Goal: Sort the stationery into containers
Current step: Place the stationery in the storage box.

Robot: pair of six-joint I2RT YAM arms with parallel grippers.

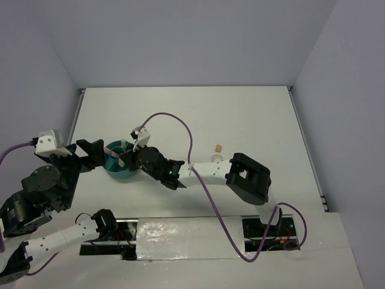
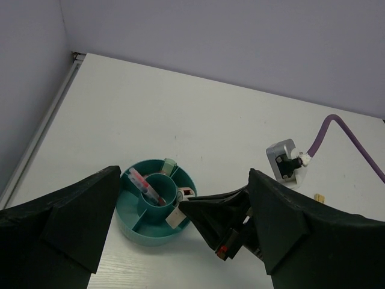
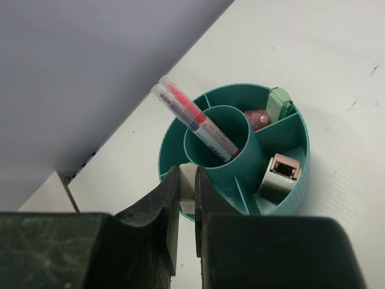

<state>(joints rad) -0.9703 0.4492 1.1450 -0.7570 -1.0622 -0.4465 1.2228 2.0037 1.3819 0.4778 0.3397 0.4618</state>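
The round teal organizer (image 1: pixel 115 170) stands left of centre on the table. In the right wrist view its (image 3: pixel 237 88) centre cup holds the thin pens (image 3: pixel 198 118). Its outer compartments hold the mint-green tube (image 3: pixel 278 102), the pink stick (image 3: pixel 257 119) and the pink-white clip (image 3: pixel 281 171). My right gripper (image 3: pixel 187 176) is shut on the grey block (image 3: pixel 188 183), over the organizer's near rim. In the left wrist view the block (image 2: pixel 174 216) hangs at the organizer's (image 2: pixel 144 238) edge. My left gripper (image 1: pixel 98 154) is open and empty just left of the organizer. The tan nub (image 1: pixel 217 146) and the clear tape ring (image 1: pixel 215 159) lie on the table to the right.
The right arm (image 1: pixel 210 171) reaches across the middle of the table with its purple cable (image 1: pixel 186 129) looping above it. White walls close in the table on the left, back and right. The tan nub also shows in the left wrist view (image 2: pixel 320 197).
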